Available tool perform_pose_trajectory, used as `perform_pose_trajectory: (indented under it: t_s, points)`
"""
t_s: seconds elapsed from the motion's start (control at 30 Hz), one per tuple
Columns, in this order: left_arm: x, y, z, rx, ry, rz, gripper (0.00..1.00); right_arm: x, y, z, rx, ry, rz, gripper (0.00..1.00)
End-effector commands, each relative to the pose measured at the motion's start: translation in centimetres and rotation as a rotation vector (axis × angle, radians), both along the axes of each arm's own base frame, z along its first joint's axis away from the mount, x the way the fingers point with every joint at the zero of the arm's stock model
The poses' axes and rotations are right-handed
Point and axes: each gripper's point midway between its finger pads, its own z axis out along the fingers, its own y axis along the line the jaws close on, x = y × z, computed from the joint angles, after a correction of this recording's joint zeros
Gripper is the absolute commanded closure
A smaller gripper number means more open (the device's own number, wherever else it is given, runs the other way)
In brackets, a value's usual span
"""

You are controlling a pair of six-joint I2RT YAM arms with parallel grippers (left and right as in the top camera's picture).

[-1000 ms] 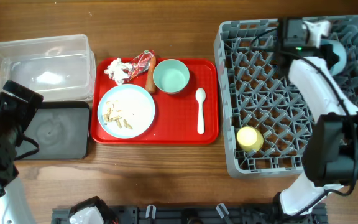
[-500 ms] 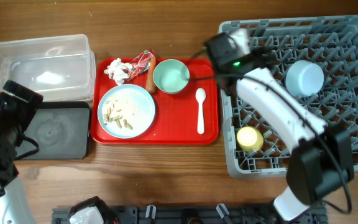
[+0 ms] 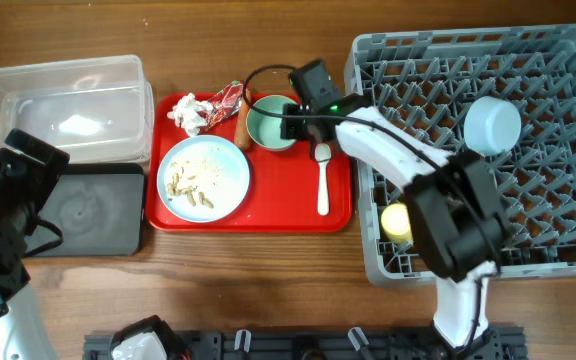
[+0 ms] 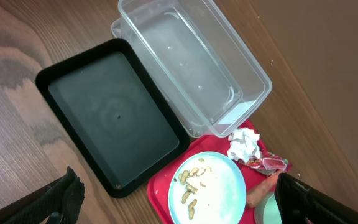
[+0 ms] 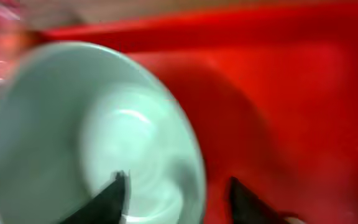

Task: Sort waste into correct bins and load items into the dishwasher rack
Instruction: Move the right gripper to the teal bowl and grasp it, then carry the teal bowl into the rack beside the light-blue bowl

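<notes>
— Surface?
— Brown wooden table (image 3: pixel 268 40), grain running across, filling the frame edge to edge.
— And the right gripper (image 5: pixel 178 196)?
— Half open and closing astride the rim of the green bowl (image 3: pixel 273 125), top centre of the red tray (image 3: pixel 268 205); blurred up close.
— And the left gripper (image 4: pixel 185 205)?
— Parted wide, holding nothing, lower left by the black tray (image 3: pixel 93 210).
— Elsewhere?
— Clear tub (image 3: pixel 63 95) upper left; grey rack (image 3: pixel 558 200) at right, holding an upturned bowl (image 3: pixel 492 123) and yellow cup (image 3: pixel 400 222).

Grey pegged plastic rack (image 3: pixel 548 220), right, holds upturned pale blue bowl (image 3: pixel 492 122), yellow cup (image 3: pixel 396 222). Centre: upright green bowl (image 3: pixel 268 126), white spoon (image 3: pixel 322 180), scrap-strewn plate (image 3: pixel 218 180), crumpled tissue (image 3: pixel 189 113), red wrapper (image 3: pixel 226 100). Left: clear tub (image 3: pixel 63 100), black tray (image 3: pixel 93 212).
</notes>
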Motion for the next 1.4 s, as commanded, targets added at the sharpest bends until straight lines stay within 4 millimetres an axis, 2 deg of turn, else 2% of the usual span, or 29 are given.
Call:
perform_pose_trajectory:
  t_s: [0.0, 0.03, 0.07, 0.13, 0.2, 0.27, 0.37, 0.4, 0.47, 0.53, 0.6, 0.7, 0.77, 0.93, 1.0, 1.1, 1.13, 1.2, 1.37]
  points:
    - [-0.1, 0.4, 0.1, 0.008, -0.002, 0.025, 0.0, -0.3, 0.1, -0.9, 0.035, 0.053, -0.066, 0.77]
    - [-0.1, 0.4, 0.1, 0.008, -0.002, 0.025, 0.0, -0.3, 0.0, -0.6, 0.035, 0.05, -0.064, 0.89]
    - [-0.1, 0.4, 0.1, 0.008, -0.002, 0.025, 0.0, -0.2, -0.2, -0.3, 0.029, 0.045, -0.066, 0.96]
    - [-0.1, 0.4, 0.1, 0.008, -0.002, 0.025, 0.0, 0.2, -1.6, 1.3, -0.013, 0.007, -0.07, 0.96]
    - [-0.1, 0.4, 0.1, 0.008, -0.002, 0.025, 0.0, 0.9, -4.2, 3.8, -0.106, -0.066, -0.079, 0.96]
    - [-0.1, 0.4, 0.1, 0.008, -0.002, 0.025, 0.0, 1.2, -6.6, 7.6, -0.175, -0.148, -0.08, 0.96]
    - [-0.1, 0.4, 0.1, 0.008, -0.002, 0.025, 0.0, 1.0, -10.9, 15.1, -0.296, -0.311, -0.086, 0.96]
    - [-0.1, 0.4, 0.1, 0.008, -0.002, 0.025, 0.0, 0.6, -14.5, 19.1, -0.41, -0.399, -0.166, 0.96]
    - [-0.1, 0.4, 0.1, 0.008, -0.002, 0.025, 0.0, -0.8, -20.8, 24.5, -0.616, -0.506, -0.356, 0.96]
    - [-0.1, 0.4, 0.1, 0.008, -0.002, 0.025, 0.0, -3.9, -28.1, 30.0, -0.926, -0.559, -0.565, 0.96]
    - [-0.1, 0.4, 0.1, 0.008, -0.002, 0.025, 0.0, -5.7, -32.4, 31.9, -1.117, -0.518, -0.679, 0.96]
    - [-0.1, 0.4, 0.1, 0.008, -0.002, 0.025, 0.0, -6.6, -37.1, 30.9, -1.212, -0.405, -0.755, 0.96]
    - [-0.1, 0.4, 0.1, 0.008, -0.002, 0.025, 0.0, -5.8, -38.2, 28.8, -1.178, -0.353, -0.726, 0.96]
    - [-0.1, 0.4, 0.1, 0.008, -0.002, 0.025, 0.0, -3.0, -36.9, 24.4, -1.161, -0.283, -0.618, 0.96]
    - [-0.1, 0.4, 0.1, 0.008, -0.002, 0.025, 0.0, -2.3, -37.1, 22.2, -1.216, -0.224, -0.59, 0.96]
    - [-0.1, 0.4, 0.1, 0.008, -0.002, 0.025, 0.0, -1.7, -37.7, 20.4, -1.329, -0.165, -0.587, 0.96]
    - [-0.1, 0.4, 0.1, 0.008, -0.002, 0.025, 0.0, -1.2, -37.4, 19.2, -1.299, -0.15, -0.546, 0.96]
    - [-0.1, 0.4, 0.1, 0.008, -0.002, 0.025, 0.0, -0.1, -35.4, 16.2, -1.183, -0.126, -0.437, 0.96]
    - [-0.1, 0.4, 0.1, 0.008, -0.002, 0.025, 0.0, 0.8, -33.4, 14.6, -1.247, -0.124, -0.385, 0.96]
